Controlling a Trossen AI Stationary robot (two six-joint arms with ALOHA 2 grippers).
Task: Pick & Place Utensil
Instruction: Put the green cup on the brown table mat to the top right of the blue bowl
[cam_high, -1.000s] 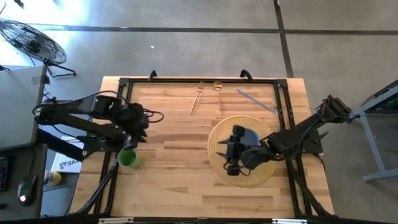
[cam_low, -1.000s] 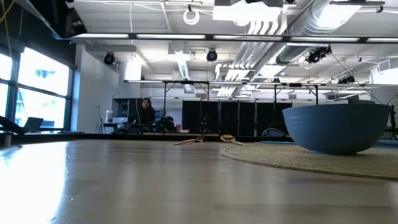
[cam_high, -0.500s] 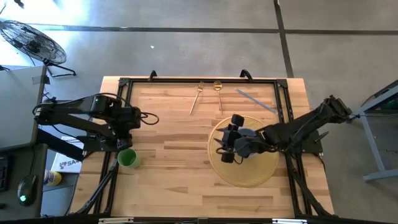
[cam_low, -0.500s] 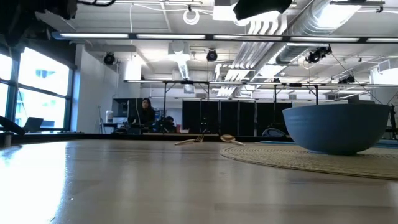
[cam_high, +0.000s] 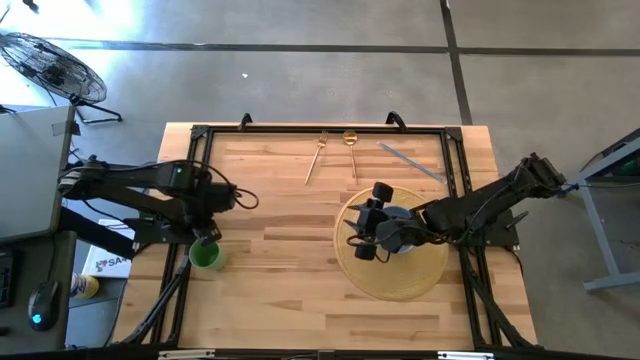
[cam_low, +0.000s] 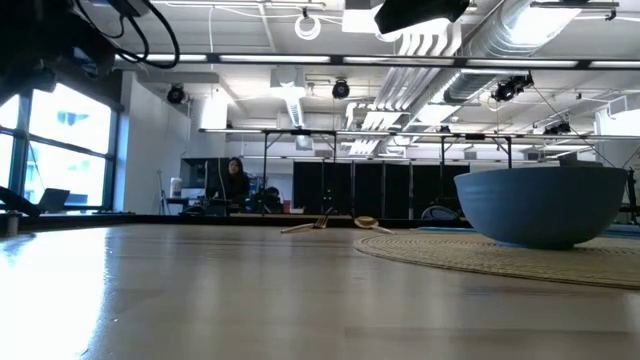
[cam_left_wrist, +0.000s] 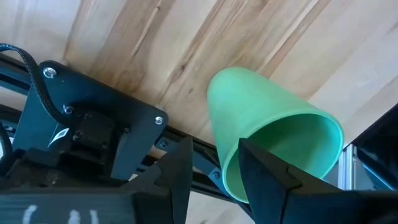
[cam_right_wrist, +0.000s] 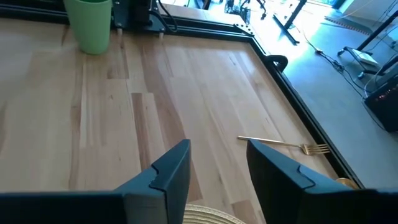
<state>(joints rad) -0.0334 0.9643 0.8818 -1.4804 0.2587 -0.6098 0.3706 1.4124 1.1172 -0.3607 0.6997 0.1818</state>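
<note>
A gold fork (cam_high: 314, 158), a gold spoon (cam_high: 351, 150) and a thin blue strip lie flat near the table's far edge. The fork (cam_right_wrist: 287, 145) also shows in the right wrist view. A blue bowl (cam_high: 401, 216) (cam_low: 541, 205) sits on a round woven placemat (cam_high: 395, 285). My right gripper (cam_high: 358, 240) (cam_right_wrist: 217, 177) hovers open over the placemat's left part, beside the bowl. A green cup (cam_high: 207, 255) (cam_left_wrist: 273, 140) stands upright at the table's left edge. My left gripper (cam_high: 207, 222) (cam_left_wrist: 214, 180) is open above the cup, without touching it.
A black frame (cam_high: 300, 131) runs around the table's edges. The wood between the cup and the placemat (cam_high: 280, 240) is bare. A fan (cam_high: 50, 65) stands on the floor beyond the far left corner. A person (cam_low: 235, 180) sits far off in the room.
My right gripper has moved over the placemat toward the table's far edge and a little left, then kept still. My left arm has drawn back slightly toward the table's left edge, above the green cup. The utensils, bowl and cup have stayed put.
</note>
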